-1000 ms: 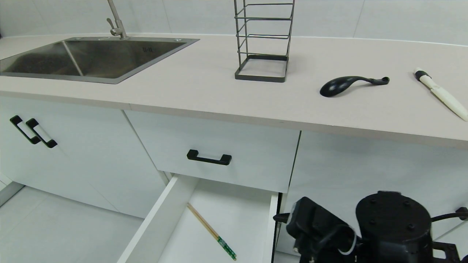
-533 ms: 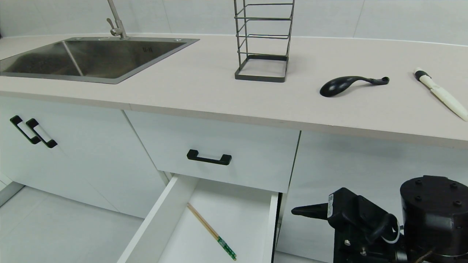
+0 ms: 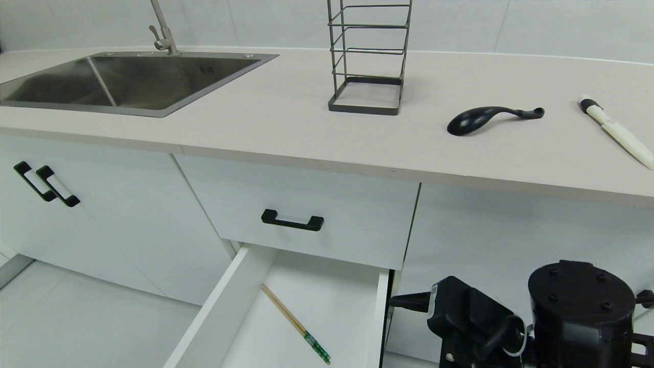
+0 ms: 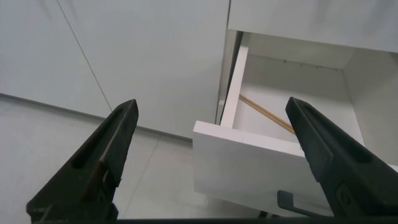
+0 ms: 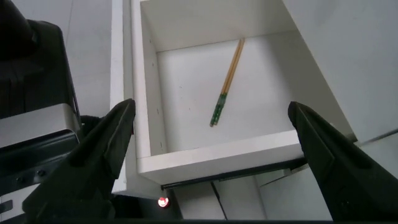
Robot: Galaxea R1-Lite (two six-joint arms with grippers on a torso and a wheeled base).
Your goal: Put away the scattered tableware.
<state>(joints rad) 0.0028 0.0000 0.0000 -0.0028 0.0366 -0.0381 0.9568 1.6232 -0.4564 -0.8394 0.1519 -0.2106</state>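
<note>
A black spoon (image 3: 477,118) and a cream utensil with a black band (image 3: 615,132) lie on the right part of the countertop (image 3: 265,117). Below it, the lower drawer (image 3: 225,306) stands pulled out with a pair of wooden chopsticks (image 3: 296,324) on its floor. My right gripper (image 3: 409,301) hangs low beside the drawer's right side. Its wrist view looks down on the chopsticks (image 5: 227,84), and the right gripper (image 5: 211,162) is open and holds nothing. My left gripper (image 4: 211,155) is open too, in front of the drawer (image 4: 242,168), with the chopsticks (image 4: 267,115) beyond.
A black wire rack (image 3: 365,61) stands at the back middle of the counter. A steel sink (image 3: 127,82) with a tap fills the left end. The upper drawer with a black handle (image 3: 292,221) is closed above the open one. Cabinet doors flank both sides.
My right arm swung to the right and up, then came back left and a little lower beside the drawer. The spoon, utensil and chopsticks have not moved.
</note>
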